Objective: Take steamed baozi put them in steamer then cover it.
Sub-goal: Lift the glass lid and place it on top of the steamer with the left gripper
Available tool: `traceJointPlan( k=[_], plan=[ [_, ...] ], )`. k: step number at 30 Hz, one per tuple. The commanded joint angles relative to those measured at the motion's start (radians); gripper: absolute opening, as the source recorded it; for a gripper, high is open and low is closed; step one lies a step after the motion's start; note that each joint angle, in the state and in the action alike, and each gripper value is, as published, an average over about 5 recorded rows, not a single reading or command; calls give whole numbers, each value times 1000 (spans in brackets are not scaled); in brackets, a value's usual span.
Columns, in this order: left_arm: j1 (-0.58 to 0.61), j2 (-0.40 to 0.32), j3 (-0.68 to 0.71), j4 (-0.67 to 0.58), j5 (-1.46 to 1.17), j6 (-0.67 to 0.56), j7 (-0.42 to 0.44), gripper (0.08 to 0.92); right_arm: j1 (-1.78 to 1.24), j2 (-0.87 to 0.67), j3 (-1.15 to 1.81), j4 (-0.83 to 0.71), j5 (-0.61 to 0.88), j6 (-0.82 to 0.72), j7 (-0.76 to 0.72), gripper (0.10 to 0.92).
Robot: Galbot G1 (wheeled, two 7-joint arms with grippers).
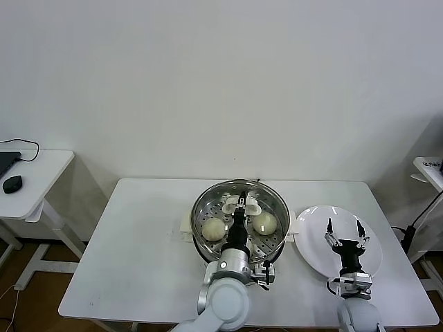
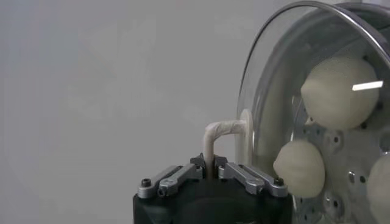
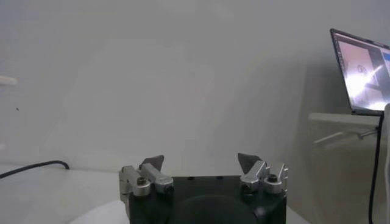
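The steamer point(image 1: 201, 207) stands mid-table with cream-white handles at its sides. Two baozi point(image 1: 213, 228) point(image 1: 264, 223) show inside on the perforated tray. The glass cover point(image 2: 268, 91) lies over the steamer's mouth; I cannot tell whether it rests on the rim. My left gripper point(image 1: 241, 209) is shut on the cover's cream-white handle point(image 2: 214, 137), as the left wrist view point(image 2: 209, 164) shows. Three baozi point(image 2: 338, 91) point(image 2: 298, 167) point(image 2: 381, 189) show through the glass there. My right gripper point(image 1: 344, 232) is open and empty above the white plate; its jaws stand wide apart in the right wrist view point(image 3: 201, 164).
An empty white plate point(image 1: 315, 242) lies right of the steamer. A side table with a black mouse point(image 1: 12, 183) stands at the far left. Another table's edge point(image 1: 429, 169) is at the far right, with a laptop screen point(image 3: 362, 70) on it.
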Motion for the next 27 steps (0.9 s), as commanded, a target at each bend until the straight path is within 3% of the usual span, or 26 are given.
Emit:
traceJointPlan(
  k=[1, 27],
  plan=[
    [9, -8, -3, 23, 37, -13, -13, 189, 1, 0, 1, 0, 1, -1, -1, 823],
    [15, -7, -9, 38, 69, -35, 22, 189, 3, -4, 3, 2, 3, 1, -1, 823]
  ],
)
